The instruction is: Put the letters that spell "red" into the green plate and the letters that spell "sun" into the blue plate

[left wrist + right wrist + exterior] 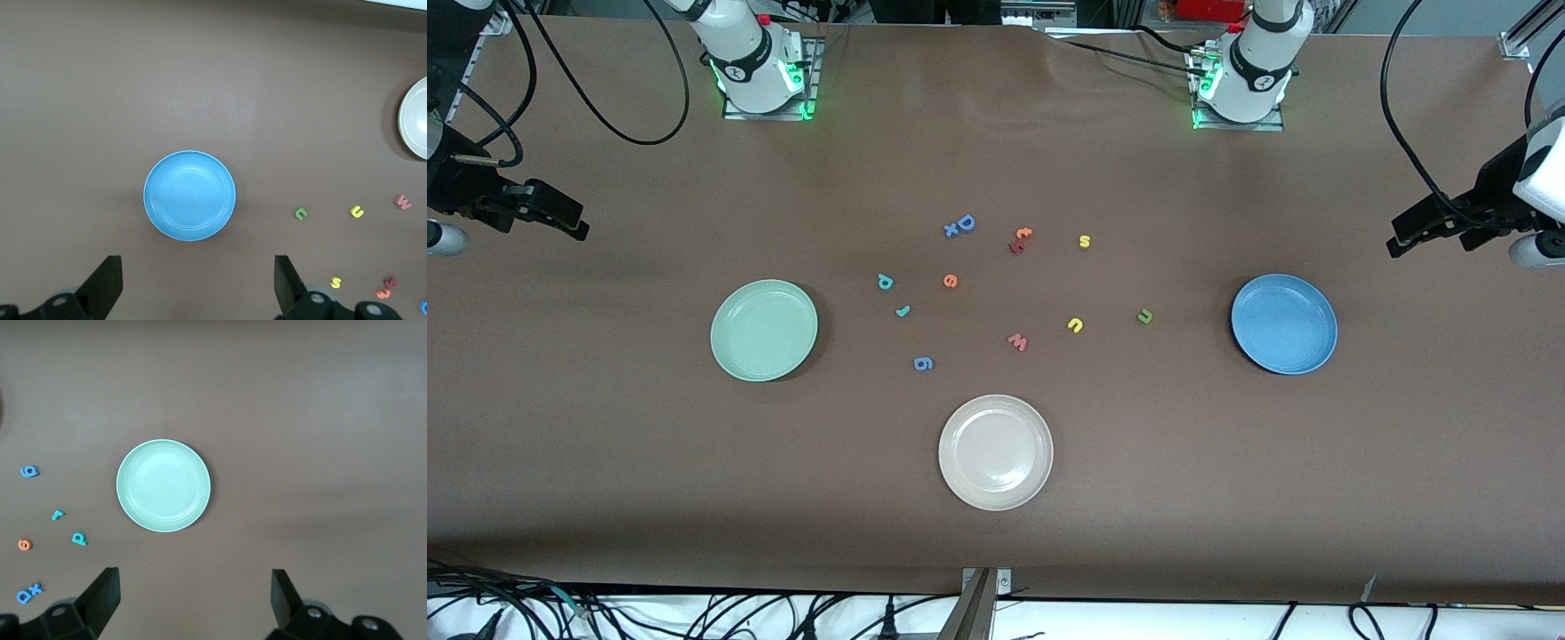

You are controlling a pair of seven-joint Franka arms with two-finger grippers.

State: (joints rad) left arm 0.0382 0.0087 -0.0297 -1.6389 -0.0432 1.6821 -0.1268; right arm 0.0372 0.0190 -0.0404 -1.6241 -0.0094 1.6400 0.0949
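Observation:
The green plate (764, 330) lies empty toward the right arm's end, and the blue plate (1284, 323) lies empty toward the left arm's end. Between them on the table lie the teal "d" (885, 282), the orange "e" (950, 282) and the teal "r" (903, 311). Closer to the blue plate are the yellow "s" (1085, 241), a yellow "u" shape (1075, 325) and a dark green one (1144, 316). My left gripper (1409, 233) hangs open over the left arm's end of the table. At the other end my right gripper (560, 218) also hangs open. Both hold nothing.
A beige-white plate (996, 452) sits nearest the front camera. Other loose letters lie among the task's own: a blue "D" (966, 222) with a small "x", an orange "t" (1024, 234), a pink "w" (1017, 341) and a blue "g" (923, 363).

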